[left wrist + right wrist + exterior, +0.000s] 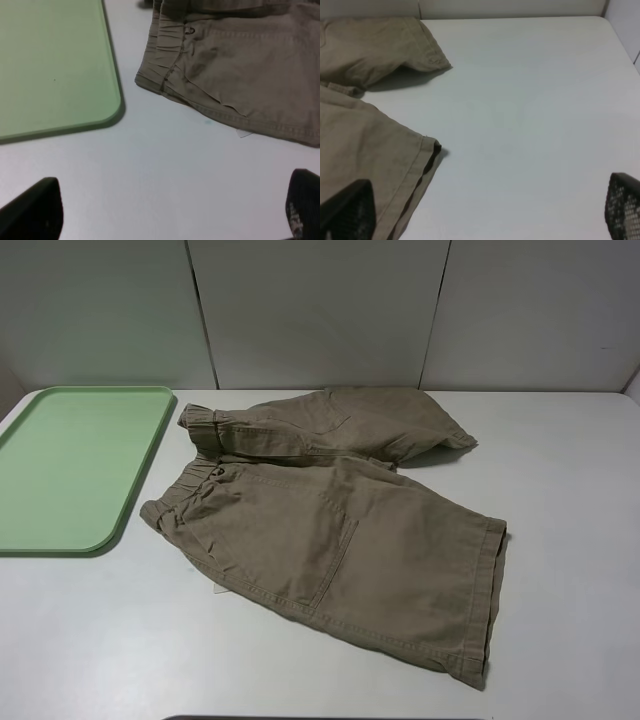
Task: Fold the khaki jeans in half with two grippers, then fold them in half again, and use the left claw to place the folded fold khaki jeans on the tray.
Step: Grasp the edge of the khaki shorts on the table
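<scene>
The khaki jeans (330,530) lie spread on the white table, waistband toward the tray, legs pointing right; the far leg (400,425) is rumpled. The mint-green tray (70,465) lies at the left and holds nothing. Neither arm shows in the exterior high view. In the left wrist view my left gripper (172,212) is open and empty above bare table, short of the waistband corner (160,80) and the tray's corner (107,107). In the right wrist view my right gripper (487,215) is open and empty, one fingertip (347,210) over the near leg's cuffed hem (420,165).
White wall panels (320,310) stand behind the table. Bare table (570,490) lies to the right of the shorts and along the front edge. A small white label (243,133) pokes out from under the shorts' near edge.
</scene>
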`<state>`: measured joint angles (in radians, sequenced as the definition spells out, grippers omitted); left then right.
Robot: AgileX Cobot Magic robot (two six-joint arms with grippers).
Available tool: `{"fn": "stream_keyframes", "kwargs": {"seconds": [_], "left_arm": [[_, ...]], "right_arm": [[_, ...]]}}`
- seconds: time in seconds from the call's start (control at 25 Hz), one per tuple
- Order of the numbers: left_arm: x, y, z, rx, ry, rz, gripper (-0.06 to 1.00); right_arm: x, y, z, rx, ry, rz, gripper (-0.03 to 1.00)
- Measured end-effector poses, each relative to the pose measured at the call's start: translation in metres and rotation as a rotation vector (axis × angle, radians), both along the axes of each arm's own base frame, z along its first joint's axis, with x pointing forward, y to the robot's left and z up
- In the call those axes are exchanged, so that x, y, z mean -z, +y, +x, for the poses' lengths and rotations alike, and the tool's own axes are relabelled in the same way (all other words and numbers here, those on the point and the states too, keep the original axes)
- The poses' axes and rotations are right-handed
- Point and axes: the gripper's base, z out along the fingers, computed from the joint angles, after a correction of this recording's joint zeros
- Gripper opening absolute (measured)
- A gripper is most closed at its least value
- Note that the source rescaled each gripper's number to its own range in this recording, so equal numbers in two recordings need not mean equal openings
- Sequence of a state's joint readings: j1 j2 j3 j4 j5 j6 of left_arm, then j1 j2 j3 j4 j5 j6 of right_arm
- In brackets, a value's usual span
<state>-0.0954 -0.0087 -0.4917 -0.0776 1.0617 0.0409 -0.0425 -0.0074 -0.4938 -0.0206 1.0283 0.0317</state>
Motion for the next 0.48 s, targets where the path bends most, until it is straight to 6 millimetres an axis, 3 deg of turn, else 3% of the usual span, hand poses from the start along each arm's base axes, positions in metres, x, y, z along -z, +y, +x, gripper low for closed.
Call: {"fn": "stream_keyframes", "kwargs": {"seconds": [0.48], "left_arm": [[0.0000, 0.0000, 0.0000, 0.000, 0.000, 0.000, 0.93]], "right_arm": [[0.0000, 0.0000, 0.0000, 0.000, 0.000, 0.000, 1.00]]}}
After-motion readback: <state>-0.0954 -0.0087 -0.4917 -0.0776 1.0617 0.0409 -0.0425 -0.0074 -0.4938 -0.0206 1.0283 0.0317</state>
